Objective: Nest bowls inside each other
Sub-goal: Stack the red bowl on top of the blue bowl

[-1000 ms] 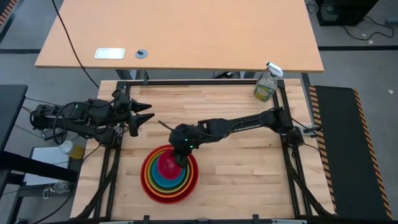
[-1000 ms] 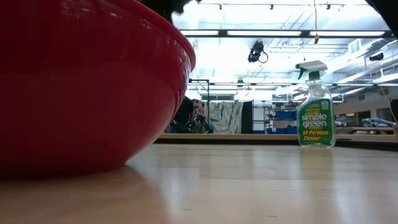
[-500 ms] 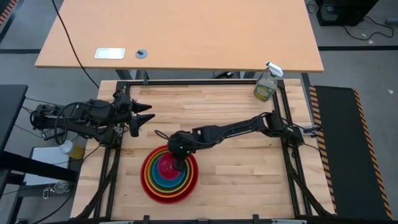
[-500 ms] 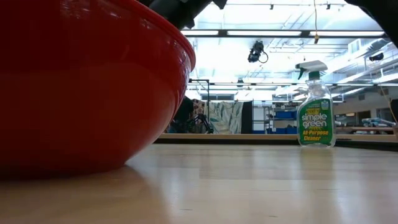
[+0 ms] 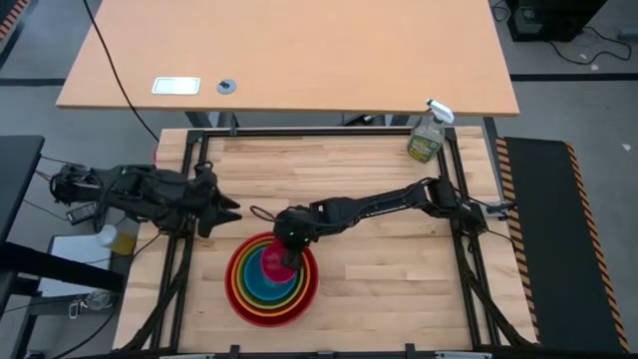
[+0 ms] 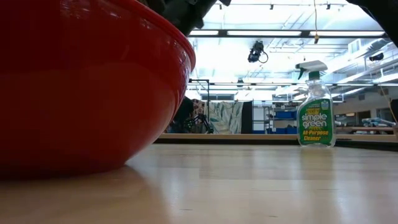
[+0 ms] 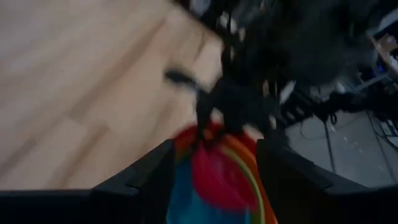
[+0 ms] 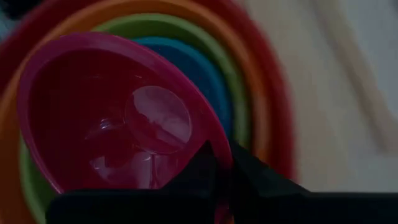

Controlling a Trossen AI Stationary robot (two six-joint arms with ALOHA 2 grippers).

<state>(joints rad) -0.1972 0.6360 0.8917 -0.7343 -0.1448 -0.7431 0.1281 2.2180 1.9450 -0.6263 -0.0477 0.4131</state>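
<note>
Bowls: you see the stack near the tabletop's front edge, left of centre: red bowl (image 5: 309, 289), orange bowl (image 5: 236, 282), green bowl (image 5: 242, 279), blue bowl (image 5: 261, 287) nested.
Pink bowl: the pink bowl (image 5: 271, 265) sits tilted over the blue one.
Right gripper (image 5: 289, 256): pinched on the pink bowl's rim; your wrist view shows the fingers (image 8: 214, 168) clamped there.
Left gripper (image 5: 225, 208): fingers spread, holding nothing, near the tabletop's left edge.
Hidden: your low view has red wall on its left side; only the spray bottle (image 6: 315, 106) reads clearly.
</note>
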